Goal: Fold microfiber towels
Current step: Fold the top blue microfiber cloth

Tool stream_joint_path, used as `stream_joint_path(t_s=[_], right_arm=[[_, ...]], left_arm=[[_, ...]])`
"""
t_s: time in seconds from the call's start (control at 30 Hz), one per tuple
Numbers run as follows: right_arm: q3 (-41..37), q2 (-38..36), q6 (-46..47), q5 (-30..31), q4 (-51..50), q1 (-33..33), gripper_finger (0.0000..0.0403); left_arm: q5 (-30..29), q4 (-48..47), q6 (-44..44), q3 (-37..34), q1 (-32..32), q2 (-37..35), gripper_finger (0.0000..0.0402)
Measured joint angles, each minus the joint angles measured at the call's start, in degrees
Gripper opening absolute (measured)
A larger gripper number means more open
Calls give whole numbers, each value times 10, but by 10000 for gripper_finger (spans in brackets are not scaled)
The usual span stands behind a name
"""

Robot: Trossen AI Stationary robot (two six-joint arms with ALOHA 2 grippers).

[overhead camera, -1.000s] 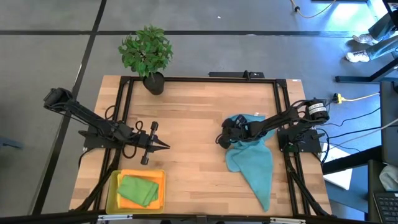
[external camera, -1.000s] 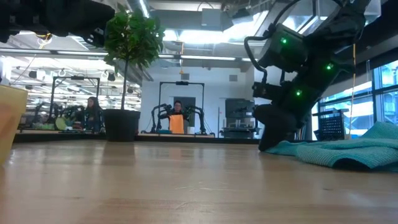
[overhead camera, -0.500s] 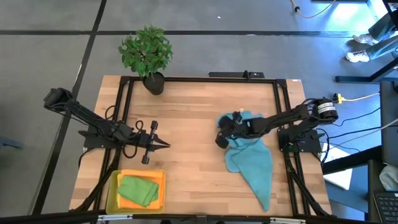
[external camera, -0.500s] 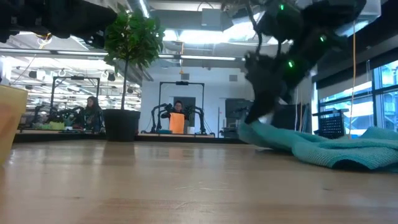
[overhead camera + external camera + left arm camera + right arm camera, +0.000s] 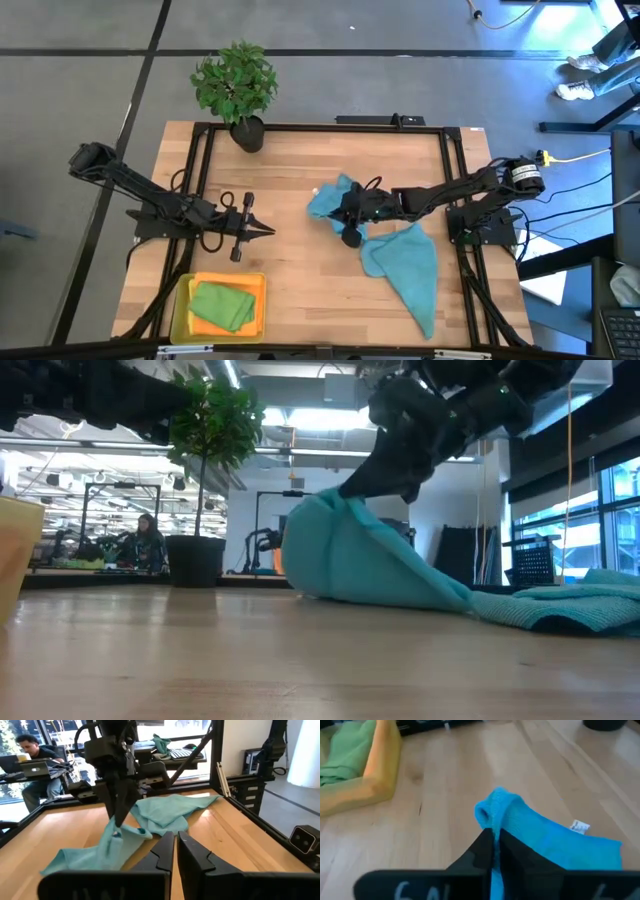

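Teal microfiber towel: lying right of centre on the wooden table, one edge being lifted by the right gripper, fingers pinching the cloth. Soft, light, limp; likely draping and bunching, so best taken at a corner or hem. Left gripper: waiting, fingers pressed together, holding nothing.

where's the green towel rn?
High view: the green towel lies folded in the yellow tray at the table's front-left corner, below the idle left gripper.
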Motion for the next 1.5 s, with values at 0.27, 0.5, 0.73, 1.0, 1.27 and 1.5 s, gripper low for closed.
stream_joint_path(t_s=[0.27, 0.5, 0.73, 1.0, 1.27, 1.5], right_arm=[[-8, 65, 31, -4, 5, 34, 95], [-9, 124, 40, -4, 37, 39, 158], [-8, 134, -78, -5, 103, 48, 167], [-8, 134, -273, 82, 109, 115, 168], [3, 171, -285, 97, 139, 139, 168], [76, 244, -313, 108, 137, 138, 168]], left_arm=[[-1, -1, 0, 0, 0, 0, 14], [-2, -4, 0, 0, 0, 0, 14], [-2, -10, 1, 0, 0, 0, 14], [-2, -10, 1, 0, 0, 0, 14], [-3, -10, 1, 0, 0, 0, 14], [-7, -13, 1, 0, 1, 0, 14]])
